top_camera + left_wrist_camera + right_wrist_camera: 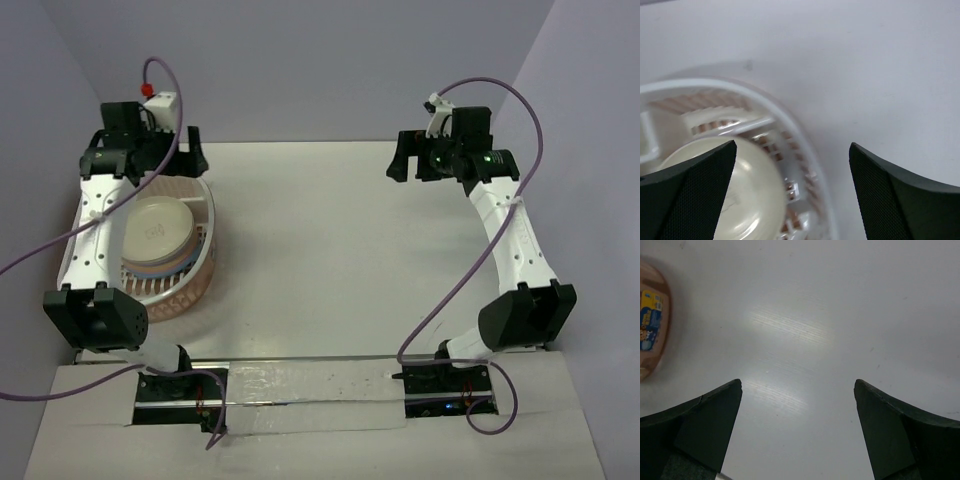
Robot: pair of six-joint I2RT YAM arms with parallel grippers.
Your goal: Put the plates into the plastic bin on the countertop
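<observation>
**Plates stacked in the bin, both pincers bare**

At the left of the worktop [330,250], a flat plain white surface, stands the white and pale-pink slotted plastic bin [203,262]. Its long axis runs from the near edge toward the far wall. Inside it lies a stack of small round pastel plastic plates [157,232]. A cream plate [752,195] is on top, with a bluish rim showing beneath. How many lie under that cannot be counted.

The left pincer [792,150] hangs over the far end of the bin, its fingers spread wide with nothing between them. In the left wrist view its gap sits over the bin's curved rim. One finger is over the cream plate, the other over bare worktop just outside the wall. So the stack lies below the pincer and toward the robot's side of it, and the left arm is by far the nearer to it.

Across the middle, no loose plate shows in any view.

At the far right, the right pincer [797,385] is also spread wide and empty. It is well apart from the bin, with only worktop under it. At the left border of the right wrist view sits a blurred pinkish edge with a blue and yellow sticker [650,325]. It is probably the bin's side, though that cannot be told for sure.

Judging from this layout, the task looks finished or nearly so. If any plate is left, it is out of sight here.
</observation>
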